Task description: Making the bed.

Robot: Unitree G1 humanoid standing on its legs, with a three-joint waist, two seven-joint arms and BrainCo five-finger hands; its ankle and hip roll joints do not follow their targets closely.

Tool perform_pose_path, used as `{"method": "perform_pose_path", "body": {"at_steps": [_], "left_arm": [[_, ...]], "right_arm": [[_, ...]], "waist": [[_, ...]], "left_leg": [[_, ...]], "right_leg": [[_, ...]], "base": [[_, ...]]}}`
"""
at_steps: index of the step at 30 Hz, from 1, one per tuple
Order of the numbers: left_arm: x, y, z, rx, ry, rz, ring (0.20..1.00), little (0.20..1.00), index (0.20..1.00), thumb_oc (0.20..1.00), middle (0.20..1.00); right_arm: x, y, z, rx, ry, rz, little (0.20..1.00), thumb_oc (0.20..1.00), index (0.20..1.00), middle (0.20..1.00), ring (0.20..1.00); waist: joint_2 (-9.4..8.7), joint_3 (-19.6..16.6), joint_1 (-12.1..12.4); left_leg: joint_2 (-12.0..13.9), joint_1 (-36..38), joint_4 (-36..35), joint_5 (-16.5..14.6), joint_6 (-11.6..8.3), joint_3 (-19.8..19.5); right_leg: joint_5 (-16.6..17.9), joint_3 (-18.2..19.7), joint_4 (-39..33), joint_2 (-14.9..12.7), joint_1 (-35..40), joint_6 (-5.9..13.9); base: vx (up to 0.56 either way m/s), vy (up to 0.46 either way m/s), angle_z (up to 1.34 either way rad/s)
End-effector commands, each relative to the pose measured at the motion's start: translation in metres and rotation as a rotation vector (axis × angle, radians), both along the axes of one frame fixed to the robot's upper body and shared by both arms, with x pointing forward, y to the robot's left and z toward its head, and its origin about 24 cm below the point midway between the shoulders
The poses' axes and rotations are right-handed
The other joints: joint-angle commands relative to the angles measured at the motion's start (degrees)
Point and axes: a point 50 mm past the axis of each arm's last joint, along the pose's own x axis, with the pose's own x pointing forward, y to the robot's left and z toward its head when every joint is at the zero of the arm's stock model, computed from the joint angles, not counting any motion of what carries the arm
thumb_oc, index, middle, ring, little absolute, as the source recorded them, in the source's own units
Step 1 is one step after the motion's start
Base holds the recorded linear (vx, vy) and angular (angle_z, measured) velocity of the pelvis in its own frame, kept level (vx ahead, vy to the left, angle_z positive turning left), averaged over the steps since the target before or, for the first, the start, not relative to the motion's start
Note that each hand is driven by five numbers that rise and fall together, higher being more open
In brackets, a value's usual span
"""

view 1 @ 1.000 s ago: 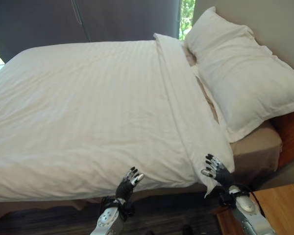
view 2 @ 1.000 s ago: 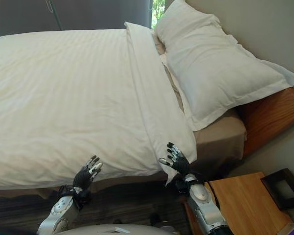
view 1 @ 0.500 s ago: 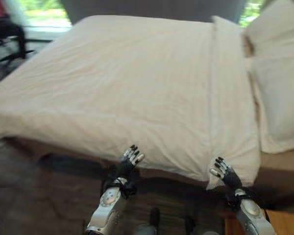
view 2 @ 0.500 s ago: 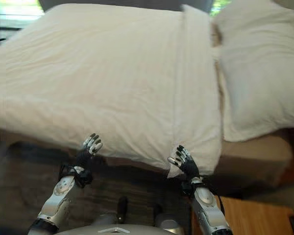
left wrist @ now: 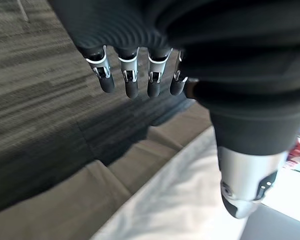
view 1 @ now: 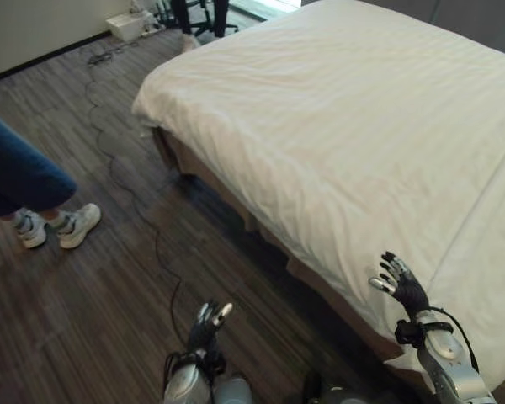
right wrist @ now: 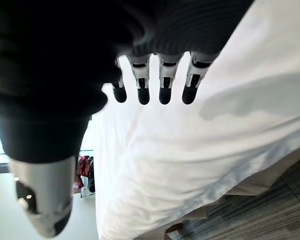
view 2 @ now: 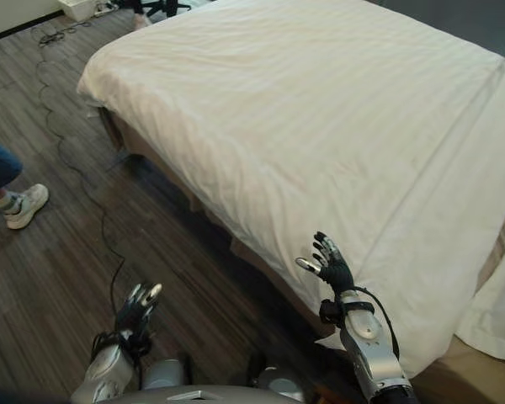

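The right hand (view 2: 330, 263) is hovering with its fingers (right wrist: 163, 85) spread straight and grasping nothing, just off the near edge of the bed (view 1: 236, 198), over the white duvet (view 2: 320, 126) where it is hanging down the side. The left hand (view 2: 137, 307) is hanging lower, over the dark wood floor (view 1: 84, 311), well apart from the bed; its fingers (left wrist: 127, 75) are straight and released, holding nothing.

The duvet is lying spread flat over the mattress, reaching from the foot corner of the bed, at the far left, along the whole near edge. It is draping over that edge and leaving a strip of the tan bed base (left wrist: 55, 205) showing beneath it. Toward the head end, a folded-back band of the duvet (view 2: 480, 168) is running across the bed, and past it the corner of a white pillow (view 2: 498, 311) is lying on the tan sheet.

On the floor, a thin black cord (view 1: 122, 181) is trailing from the far wall toward the robot. A person's leg in blue trousers (view 1: 21, 172) and white shoes (view 1: 76, 225) are standing on the floor, well apart from the bed's foot corner.
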Motion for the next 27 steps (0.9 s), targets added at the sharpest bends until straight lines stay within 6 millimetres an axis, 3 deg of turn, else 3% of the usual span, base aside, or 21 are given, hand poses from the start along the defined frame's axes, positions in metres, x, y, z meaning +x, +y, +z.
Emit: {"method": "perform_pose_path", "body": {"at_steps": [1, 4, 10, 15, 19, 27], "left_arm": [[0.015, 0.001, 0.022, 0.039, -0.133, -0.014, 1.000, 1.000, 1.000, 1.000, 1.000], [0.025, 0.008, 0.040, 0.146, -0.208, -0.033, 1.000, 1.000, 1.000, 1.000, 1.000], [0.009, 0.024, 0.031, 0.159, -0.158, 0.052, 1.000, 1.000, 1.000, 1.000, 1.000], [-0.014, 0.020, 0.006, 0.056, -0.038, 0.122, 1.000, 1.000, 1.000, 1.000, 1.000], [-0.009, 0.016, 0.012, 0.018, -0.070, 0.142, 1.000, 1.000, 1.000, 1.000, 1.000], [0.000, 0.005, 0.021, 0.023, -0.115, 0.075, 1.000, 1.000, 1.000, 1.000, 1.000]], "right_arm": [[0.004, -0.006, 0.008, 0.013, -0.070, -0.063, 1.000, 1.000, 1.000, 1.000, 1.000], [0.007, 0.000, 0.006, 0.070, -0.079, -0.105, 1.000, 1.000, 1.000, 1.000, 1.000], [0.017, 0.012, 0.013, 0.059, -0.112, -0.032, 1.000, 1.000, 1.000, 1.000, 1.000], [0.018, 0.027, 0.011, 0.037, -0.097, 0.051, 1.000, 1.000, 1.000, 1.000, 1.000], [0.011, 0.040, -0.004, 0.053, -0.023, 0.102, 1.000, 1.000, 1.000, 1.000, 1.000], [0.006, 0.039, -0.004, 0.040, -0.021, 0.093, 1.000, 1.000, 1.000, 1.000, 1.000]], "waist": [[1.48, -5.19, -1.05], [1.74, -6.92, -1.01], [1.06, -6.36, 0.69], [0.56, -5.80, 2.03], [0.30, -5.72, 1.93], [0.41, -5.87, 1.28]], "left_leg": [[-1.79, 4.19, -15.47, 4.16, 1.84, -1.78], [-3.00, 5.28, -18.74, 4.46, 2.26, -3.15], [-4.55, 5.73, -18.75, 3.84, 3.73, -3.09], [-5.85, 6.50, -19.22, 3.45, 4.76, -1.11], [-6.45, 6.22, -19.22, 3.55, 5.03, -0.78], [-6.88, 6.00, -19.22, 3.59, 5.12, -1.77]], "right_leg": [[-1.22, 5.33, 2.91, -1.74, -3.66, 6.83], [0.06, 5.59, 2.14, -2.10, -3.68, 7.74], [1.75, 6.43, 1.86, -3.54, -3.67, 8.71], [3.46, 6.08, 2.18, -4.73, -3.85, 10.08], [3.96, 6.11, 2.11, -5.38, -4.08, 10.62], [4.14, 7.55, 1.21, -5.44, -3.46, 10.70]], "base": [[-0.02, 0.120, 0.80], [-0.01, 0.136, 0.49], [-0.03, 0.103, 0.00], [-0.02, 0.083, -0.15], [0.00, 0.035, -0.04], [0.01, 0.009, -0.01]]}}
